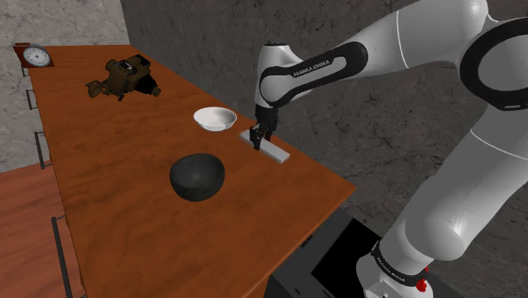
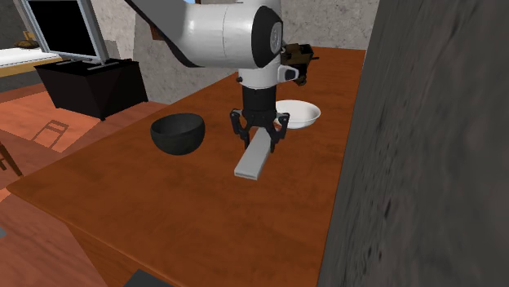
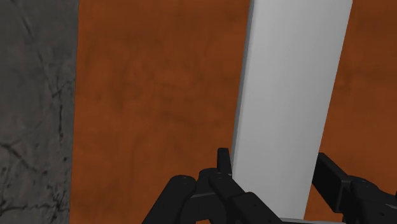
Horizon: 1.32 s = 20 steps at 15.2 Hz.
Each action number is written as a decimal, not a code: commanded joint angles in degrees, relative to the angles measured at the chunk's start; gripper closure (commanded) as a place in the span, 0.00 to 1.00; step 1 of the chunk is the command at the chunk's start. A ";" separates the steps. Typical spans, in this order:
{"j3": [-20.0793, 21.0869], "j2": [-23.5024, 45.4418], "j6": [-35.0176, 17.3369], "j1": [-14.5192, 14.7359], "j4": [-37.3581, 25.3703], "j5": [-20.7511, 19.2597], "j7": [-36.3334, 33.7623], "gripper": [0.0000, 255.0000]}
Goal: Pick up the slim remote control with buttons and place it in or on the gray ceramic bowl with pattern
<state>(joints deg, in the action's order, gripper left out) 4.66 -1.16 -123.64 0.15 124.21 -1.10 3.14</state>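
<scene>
On the brown wooden table [image 1: 127, 237], the slim pale slab remote control [image 1: 272, 148] lay near the shoulder view's middle. The white round bowl [image 1: 215, 118] sat near it, the dark round bowl [image 1: 197, 176] farther left, and a brown lumpy object [image 1: 123, 76], perhaps a toy, well behind.

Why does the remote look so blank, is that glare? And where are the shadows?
Not glare. Wrist view: the remote is drawn flat pale grey, no buttons, one edge darker. Shoulder view: the arm has soft highlights; the dark bowl casts hardly any shadow on the table. Second exterior view: the same even light, no glare on the remote.
</scene>
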 commanded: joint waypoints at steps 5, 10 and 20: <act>-0.02 -2.04 4.55 0.00 -2.52 0.25 0.23 1.00; -0.04 -3.20 8.34 0.00 -5.15 0.38 0.37 1.00; 1.44 -3.67 14.35 1.24 -10.66 0.55 -2.22 1.00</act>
<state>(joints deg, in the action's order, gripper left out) 5.51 -4.98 -109.59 0.90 113.99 -0.58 2.00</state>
